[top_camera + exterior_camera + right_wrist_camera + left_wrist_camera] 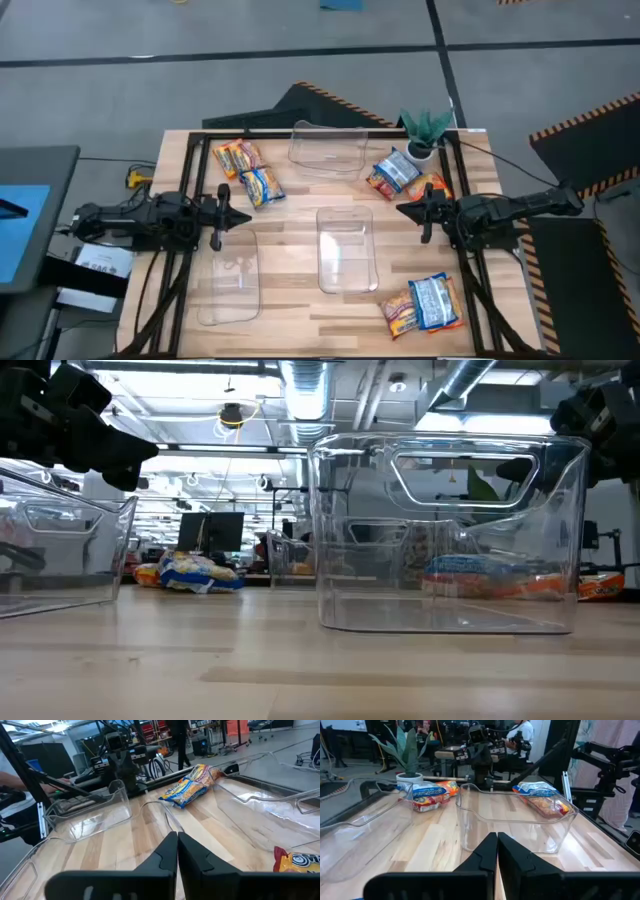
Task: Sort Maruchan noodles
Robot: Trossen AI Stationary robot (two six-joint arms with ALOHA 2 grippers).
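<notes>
Maruchan noodles, small flat crinkly plastic packets printed in yellow with blue, orange and red-brown panels, lie in three loose groups on the pale wooden worktop [300, 250], none of them inside a bin. The left hand [228, 213] hovers with its two dark fingers pressed together, holding nothing; just beyond it, toward the far edge, lie an orange packet [237, 156] and a blue-and-yellow packet [262, 186], close together. The right hand [418, 212] is likewise pinched narrow and empty; near it, beside a small potted green plant [424, 133], sits a blue packet [396, 171] with an orange one [436, 186] partly under the arm, and farther toward the near edge lie three more [424, 303]. Three clear plastic bins [346, 248] stand between and around the hands. My judgement: the slick, puffy wrappers may slip from a narrow pinch, and neighbouring packets touching each other could be dragged along or mis-sorted; a bin's thin wall could be knocked by a descending arm.
</notes>
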